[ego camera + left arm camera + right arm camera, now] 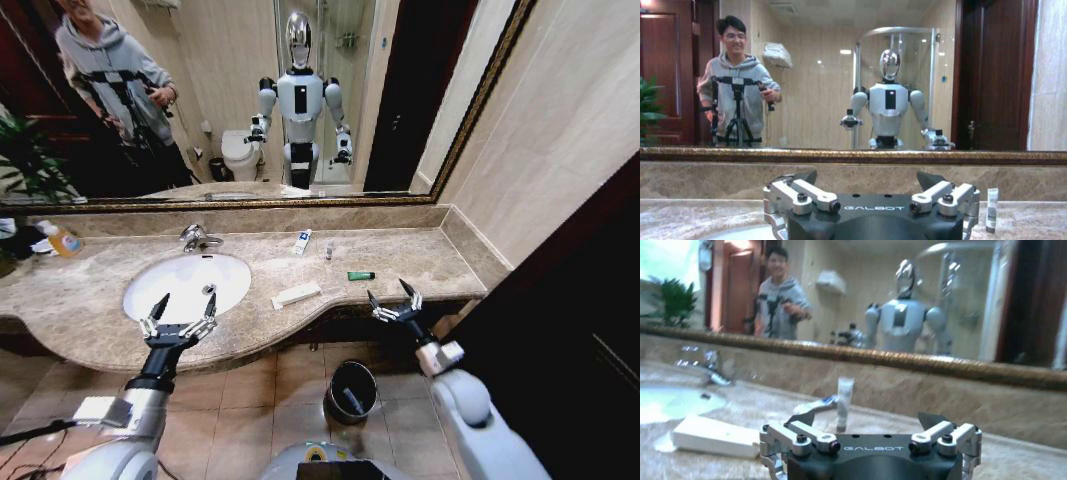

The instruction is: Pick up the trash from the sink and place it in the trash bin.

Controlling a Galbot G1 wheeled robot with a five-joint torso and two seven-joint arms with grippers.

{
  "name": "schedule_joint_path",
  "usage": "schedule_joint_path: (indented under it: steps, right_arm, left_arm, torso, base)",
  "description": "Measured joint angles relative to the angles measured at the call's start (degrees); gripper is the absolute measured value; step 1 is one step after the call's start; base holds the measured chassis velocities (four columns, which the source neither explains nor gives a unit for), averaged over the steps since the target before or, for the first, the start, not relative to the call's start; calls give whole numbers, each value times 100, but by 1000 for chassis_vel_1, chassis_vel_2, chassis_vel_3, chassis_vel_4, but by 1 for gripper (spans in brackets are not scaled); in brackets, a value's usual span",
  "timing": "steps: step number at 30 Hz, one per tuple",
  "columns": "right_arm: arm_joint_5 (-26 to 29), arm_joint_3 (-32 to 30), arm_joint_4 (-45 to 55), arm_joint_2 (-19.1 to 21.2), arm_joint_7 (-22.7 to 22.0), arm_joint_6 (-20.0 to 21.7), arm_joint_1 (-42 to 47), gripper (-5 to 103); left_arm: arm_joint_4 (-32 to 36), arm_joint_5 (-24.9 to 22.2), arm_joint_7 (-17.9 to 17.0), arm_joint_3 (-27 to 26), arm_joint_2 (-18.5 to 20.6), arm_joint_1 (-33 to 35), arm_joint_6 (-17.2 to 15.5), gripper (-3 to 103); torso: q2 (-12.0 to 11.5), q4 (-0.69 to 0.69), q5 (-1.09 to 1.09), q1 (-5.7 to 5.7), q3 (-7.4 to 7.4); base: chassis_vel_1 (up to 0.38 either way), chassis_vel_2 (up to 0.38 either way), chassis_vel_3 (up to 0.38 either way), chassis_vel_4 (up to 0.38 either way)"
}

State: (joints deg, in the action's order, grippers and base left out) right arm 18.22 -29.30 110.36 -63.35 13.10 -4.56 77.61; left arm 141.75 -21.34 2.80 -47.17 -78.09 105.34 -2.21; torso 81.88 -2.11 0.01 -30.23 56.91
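Note:
The white oval sink [170, 283] holds nothing but its drain. The trash lies on the marble counter to its right: a flat white packet [296, 295] [713, 437], a green tube [361, 276], a white-blue tube [302, 242] [843, 402] [991, 210] and a tiny vial [328, 250]. My left gripper [180, 318] [867, 200] hovers open over the sink's front rim. My right gripper [395, 303] [870, 437] is open at the counter's front edge, just right of the green tube. The black trash bin [352, 392] stands on the floor below, with a pale item inside.
A chrome faucet [197, 238] rises behind the sink. An orange-liquid bottle [62, 240] stands at the far left by a plant. A mirror runs along the back wall, a side wall closes the counter's right end, and a dark door [580, 330] stands beside my right arm.

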Motion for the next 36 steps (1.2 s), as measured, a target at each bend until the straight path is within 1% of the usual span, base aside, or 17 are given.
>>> schedule_joint_path:
  steps: [2,4,5,6,8,11,16,19,30,36]
  right_arm:
    - [47,120,-307,139,196,118,-336,100]
    - [68,267,-605,236,300,252,-687,100]
    - [72,374,-796,281,325,301,-903,100]
    - [72,374,-796,281,325,301,-903,100]
    - [71,620,-1176,350,353,318,-1306,100]
    - [65,907,-1564,421,347,333,-1671,100]
    - [121,1133,-1910,551,472,408,-1959,100]
    - [113,1299,-2248,597,571,319,-2181,100]
    - [156,1497,-2866,646,575,170,-2597,100]
    - [224,1579,-3057,578,557,107,-2753,101]
  left_arm:
    - [0,0,0,0,0,0,0,100]
    - [0,0,-1,0,0,0,0,100]
    - [0,0,0,0,0,0,0,100]
    - [0,0,0,0,0,0,0,100]
    - [0,0,0,0,0,0,0,100]
    - [0,0,1,0,0,0,0,100]
    - [0,0,0,0,0,0,0,100]
    - [0,0,0,0,0,0,0,100]
    - [0,0,0,0,0,0,0,100]
    - [0,0,0,0,0,0,0,100]
  torso:
    - [0,0,0,0,0]
    - [0,0,0,0,0]
    - [0,0,0,0,0]
    - [0,0,0,0,0]
    - [0,0,0,0,0]
    - [0,-1,1,0,0]
    - [0,0,-2,0,0]
    - [0,0,0,0,0]
    - [0,0,-2,1,-1]
    - [0,0,-1,1,-1]
  base:
    - [0,0,0,0]
    - [0,0,0,0]
    - [0,0,0,0]
    - [0,0,0,0]
    - [0,0,0,0]
    - [0,0,0,0]
    - [0,0,0,0]
    - [0,0,0,0]
    - [0,0,0,0]
    - [0,0,0,0]
